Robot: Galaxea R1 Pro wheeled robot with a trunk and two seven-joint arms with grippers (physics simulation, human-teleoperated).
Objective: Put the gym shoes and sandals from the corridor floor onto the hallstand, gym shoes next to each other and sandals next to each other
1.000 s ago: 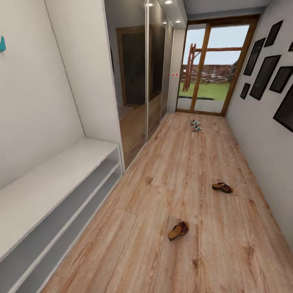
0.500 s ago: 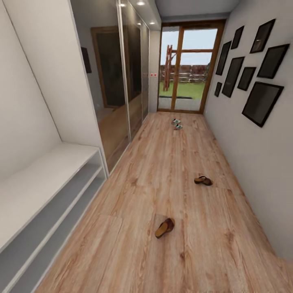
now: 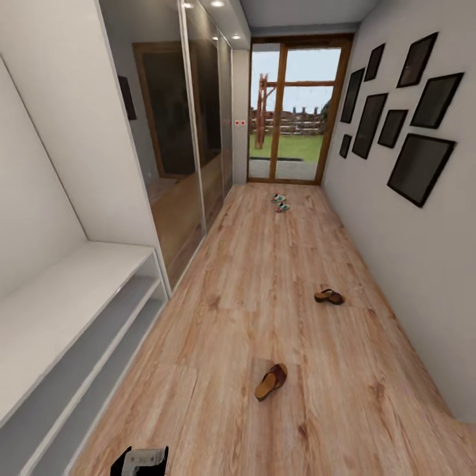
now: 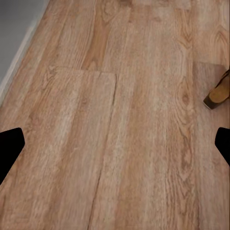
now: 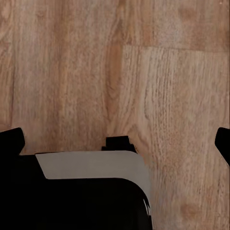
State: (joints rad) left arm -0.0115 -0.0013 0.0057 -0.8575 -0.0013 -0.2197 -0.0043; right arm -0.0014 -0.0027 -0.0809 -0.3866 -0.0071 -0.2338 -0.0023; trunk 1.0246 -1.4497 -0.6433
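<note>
Two dark brown sandals lie apart on the corridor floor (image 3: 251, 284): the near sandal (image 3: 271, 382) in the middle and the far sandal (image 3: 329, 297) toward the right wall. The two gym shoes (image 3: 279, 202) sit side by side far down the corridor by the glass door. In the left wrist view my left gripper (image 4: 115, 146) is open over bare planks, and the heel of the near sandal (image 4: 219, 91) shows at the frame's edge. My right gripper (image 5: 117, 141) is open and empty above the floor and a black and grey part of my body (image 5: 86, 191).
A low white bench with open shelf bays (image 3: 59, 311) runs along the left wall; I cannot tell whether it is the hallstand. Mirrored wardrobe doors (image 3: 192, 145) follow it. Framed pictures (image 3: 416, 165) hang on the right wall. Part of my left arm (image 3: 142, 459) shows at the bottom edge.
The whole head view has shifted as the camera turned right and moved; the shoes lie where they were. A part of my left arm has come into the bottom edge.
</note>
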